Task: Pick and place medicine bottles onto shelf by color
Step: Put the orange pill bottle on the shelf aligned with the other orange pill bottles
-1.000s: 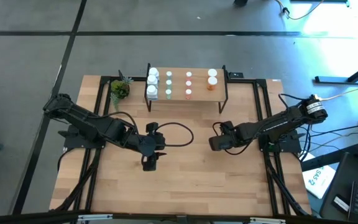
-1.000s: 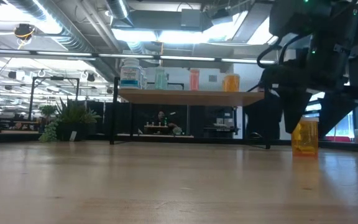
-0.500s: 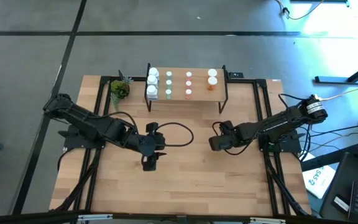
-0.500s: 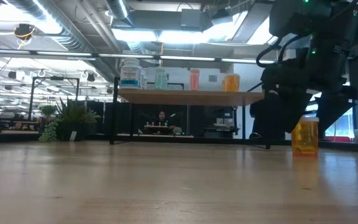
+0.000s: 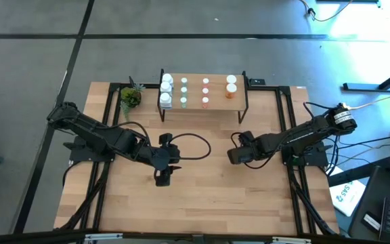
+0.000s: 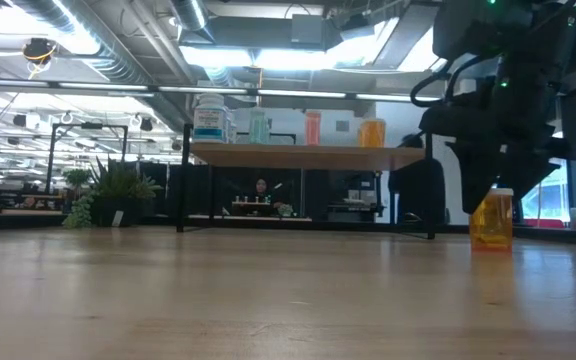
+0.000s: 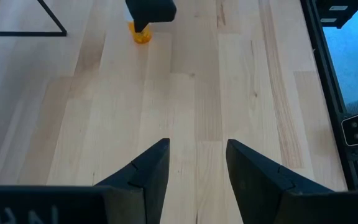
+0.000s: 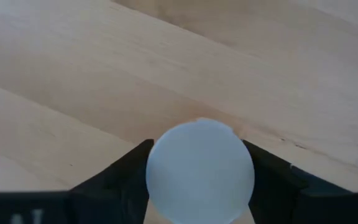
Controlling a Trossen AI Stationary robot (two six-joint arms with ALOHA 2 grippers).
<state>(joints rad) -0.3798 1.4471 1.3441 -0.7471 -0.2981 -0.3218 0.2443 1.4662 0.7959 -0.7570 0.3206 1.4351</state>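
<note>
From above, the shelf (image 5: pixel 203 92) stands at the far edge of the desk (image 5: pixel 202 196), carrying white-capped medicine bottles (image 5: pixel 184 91) in columns: white ones at its left end, then pale green, pink-red, and orange at its right end. A small plant (image 5: pixel 130 97) sits just left of the shelf. The left hand (image 5: pixel 162 177) hangs over the bare middle of the desk, and the right hand (image 5: pixel 234 155) is low over the desk's right-centre. At desk height, the right hand (image 6: pixel 490 200) stands straight above an orange bottle (image 6: pixel 491 219) resting upright on the desk, its fingers down around the bottle's top. From the left wrist, the left hand (image 7: pixel 196 163) is half open and holds nothing, with the orange bottle (image 7: pixel 141 35) far off under the other arm. From the right wrist, the right hand (image 8: pixel 199 167) has both fingers pressed against the sides of the bottle's white cap (image 8: pixel 199 171).
</note>
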